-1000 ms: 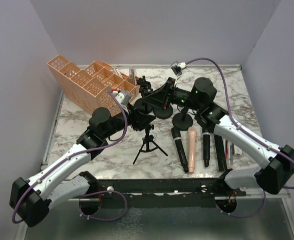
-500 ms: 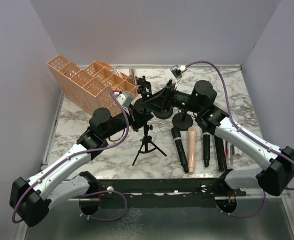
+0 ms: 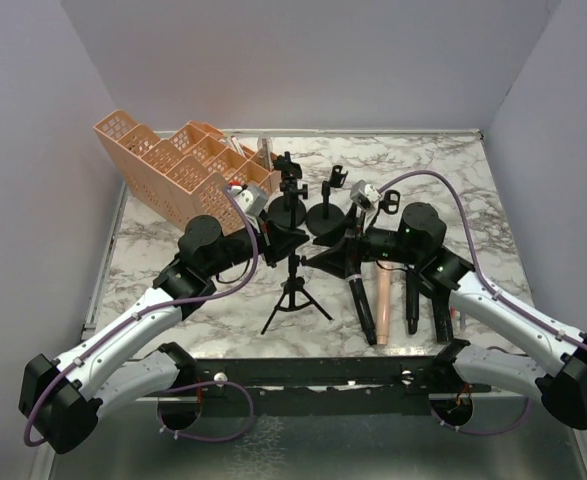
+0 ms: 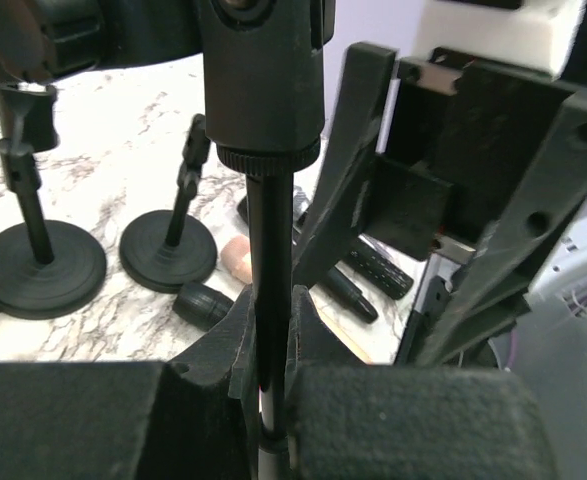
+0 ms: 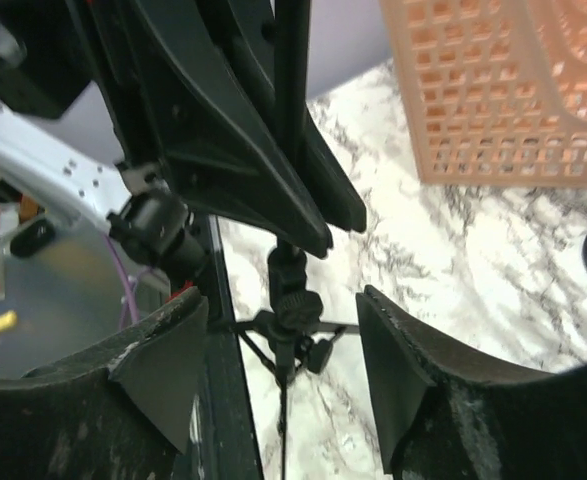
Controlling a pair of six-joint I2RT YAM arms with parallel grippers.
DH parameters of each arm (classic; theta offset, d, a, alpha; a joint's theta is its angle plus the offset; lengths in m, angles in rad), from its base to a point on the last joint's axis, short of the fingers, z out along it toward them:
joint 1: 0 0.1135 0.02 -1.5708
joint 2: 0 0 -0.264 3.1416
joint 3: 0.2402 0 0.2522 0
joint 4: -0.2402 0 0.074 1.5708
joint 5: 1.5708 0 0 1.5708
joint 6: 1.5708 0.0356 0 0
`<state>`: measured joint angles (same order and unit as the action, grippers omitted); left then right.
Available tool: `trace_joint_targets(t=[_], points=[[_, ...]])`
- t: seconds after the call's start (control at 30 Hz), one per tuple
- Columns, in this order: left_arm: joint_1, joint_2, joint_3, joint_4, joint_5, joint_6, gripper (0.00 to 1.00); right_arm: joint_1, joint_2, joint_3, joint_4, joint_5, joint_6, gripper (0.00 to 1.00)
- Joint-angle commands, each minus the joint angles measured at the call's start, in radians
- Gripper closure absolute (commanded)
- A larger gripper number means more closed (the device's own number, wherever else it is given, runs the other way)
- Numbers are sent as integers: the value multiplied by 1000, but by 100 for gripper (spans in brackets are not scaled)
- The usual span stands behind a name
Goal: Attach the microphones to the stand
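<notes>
your left gripper point(image 4: 270, 350) is clamped on the thin pole of the tripod stand point(image 3: 293, 290). your right gripper point(image 5: 283, 350) sits just beside the same stand, fingers apart, holding nothing. the microphones point(image 3: 358, 290), black ones and a pink one point(image 3: 383, 295), lie side by side on the table point(image 3: 163, 250), right of the stand.

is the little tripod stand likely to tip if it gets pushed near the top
Likely tippy: the tripod stand is tall on thin, narrow-set legs. Its pole seems stiff, straight in the shut left gripper.
</notes>
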<state>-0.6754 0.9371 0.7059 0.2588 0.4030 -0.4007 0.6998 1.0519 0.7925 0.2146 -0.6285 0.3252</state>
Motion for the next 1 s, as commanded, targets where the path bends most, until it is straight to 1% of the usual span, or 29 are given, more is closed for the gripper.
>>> trace_joint_targets(t=[0.0, 0.13, 0.27, 0.33, 0.43, 0.67, 0.7, 0.77, 0.83, 0.9, 0.97], points=[[2, -14, 53, 40, 158, 24, 100, 1, 23, -16, -46, -113, -150, 38], [2, -9, 92, 41, 243, 47, 100, 1, 59, 20, -57, -176, -187, 44], [2, -7, 115, 45, 248, 49, 100, 1, 83, 35, -49, -256, -175, 53], [2, -9, 112, 53, 243, 46, 100, 1, 88, 30, -35, -264, -155, 57], [1, -10, 106, 60, 240, 40, 100, 1, 79, 21, -6, -269, -126, 59], [2, -8, 99, 69, 247, 37, 100, 1, 62, 11, 84, -279, -38, 60], [2, -9, 99, 71, 247, 36, 100, 1, 68, 13, 81, -281, -29, 63], [2, -9, 98, 74, 247, 34, 100, 1, 87, 26, 70, -283, -1, 76], [1, -14, 96, 78, 243, 33, 100, 1, 107, 37, 64, -286, 34, 87], [2, -22, 89, 86, 232, 33, 100, 1, 116, 33, 84, -270, 88, 92], [2, -37, 75, 97, 208, 39, 100, 1, 112, 21, 107, -197, 154, 97]])
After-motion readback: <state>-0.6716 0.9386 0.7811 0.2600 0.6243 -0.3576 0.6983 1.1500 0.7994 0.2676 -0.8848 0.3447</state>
